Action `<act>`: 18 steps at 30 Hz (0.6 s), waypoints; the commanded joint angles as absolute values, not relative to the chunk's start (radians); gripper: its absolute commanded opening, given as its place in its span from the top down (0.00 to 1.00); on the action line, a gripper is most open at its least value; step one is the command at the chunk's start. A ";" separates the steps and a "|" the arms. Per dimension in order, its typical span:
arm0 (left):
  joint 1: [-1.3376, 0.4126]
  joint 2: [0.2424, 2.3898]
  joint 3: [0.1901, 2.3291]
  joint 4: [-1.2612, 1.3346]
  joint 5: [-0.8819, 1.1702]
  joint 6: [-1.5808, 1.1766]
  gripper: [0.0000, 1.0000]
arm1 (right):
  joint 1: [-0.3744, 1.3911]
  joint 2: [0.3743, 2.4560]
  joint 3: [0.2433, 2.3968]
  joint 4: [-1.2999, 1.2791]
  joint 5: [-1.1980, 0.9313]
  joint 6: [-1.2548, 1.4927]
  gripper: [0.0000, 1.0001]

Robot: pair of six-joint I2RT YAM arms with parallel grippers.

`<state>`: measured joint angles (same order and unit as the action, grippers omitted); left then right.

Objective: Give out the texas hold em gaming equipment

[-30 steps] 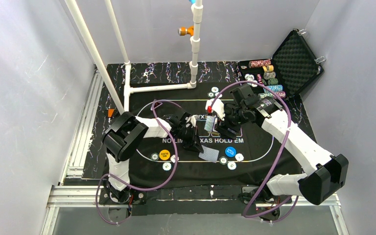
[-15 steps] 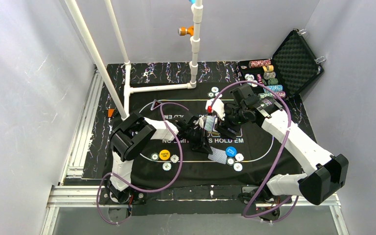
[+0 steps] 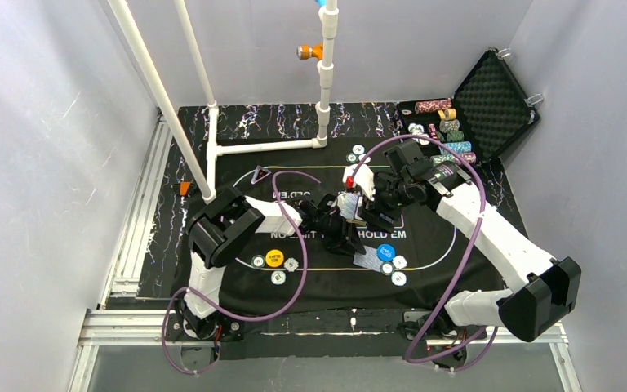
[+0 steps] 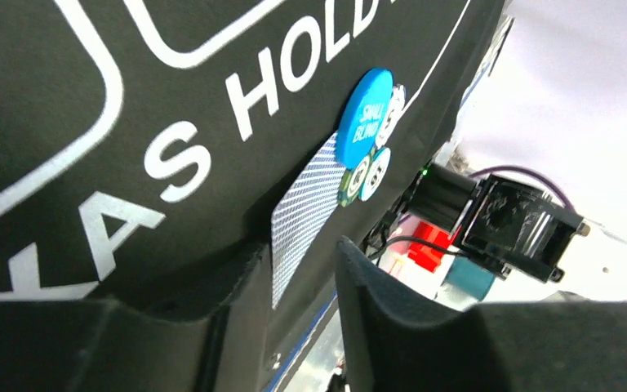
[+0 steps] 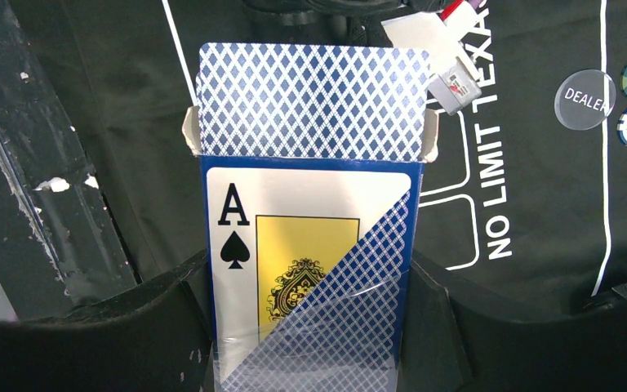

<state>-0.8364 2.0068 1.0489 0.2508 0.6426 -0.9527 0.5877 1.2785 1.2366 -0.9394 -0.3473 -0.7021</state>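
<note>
**Card Flat by the Blue Button, Box in the Right Claw**

Along the near edge of the black mat (image 3: 424, 220), toward its left, the yellow button disc (image 3: 273, 259) lay with three chips (image 3: 278, 278) close around it. Toward the right of that edge sat the blue button disc (image 3: 385, 251), with more chips (image 3: 398, 278) touching it or just beside it. A playing card (image 4: 306, 214) lay flat and face down on the mat, its far end reaching that cluster.

The left claw (image 4: 302, 255) sat low at the card's other end, its jaws a little apart with nothing pinched between them.

At the middle of the mat, the right claw (image 5: 306, 327) was closed on the sides of a card box (image 5: 310, 245). The box's top flap was open and an ace of spades was printed on its face.

By the mat's far edge a DEALER disc (image 5: 584, 99) lay with two chips just beside it. At the far right corner of the surface (image 3: 245, 122), a black case (image 3: 490, 98) stood open with rows of chips inside.
</note>
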 commanded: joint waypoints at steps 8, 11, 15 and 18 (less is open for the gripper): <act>-0.695 1.766 0.964 -0.092 0.720 -0.746 0.41 | 0.579 1.244 1.263 -0.911 -0.381 -0.690 0.99; -0.617 1.703 0.931 -0.164 0.754 -0.679 0.34 | 0.578 1.239 1.263 -0.916 -0.381 -0.694 0.99; -0.476 1.622 0.942 -0.244 0.860 -0.546 0.21 | 0.578 1.229 1.230 -0.912 -0.383 -0.703 0.99; -0.415 1.550 0.991 -0.329 0.942 -0.450 0.09 | 0.578 1.209 1.161 -0.890 -0.374 -0.716 0.99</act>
<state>-0.4900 1.6680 0.9375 -0.1699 0.7929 -0.6277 0.5827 1.2613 1.2186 -0.9333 -0.3515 -0.7044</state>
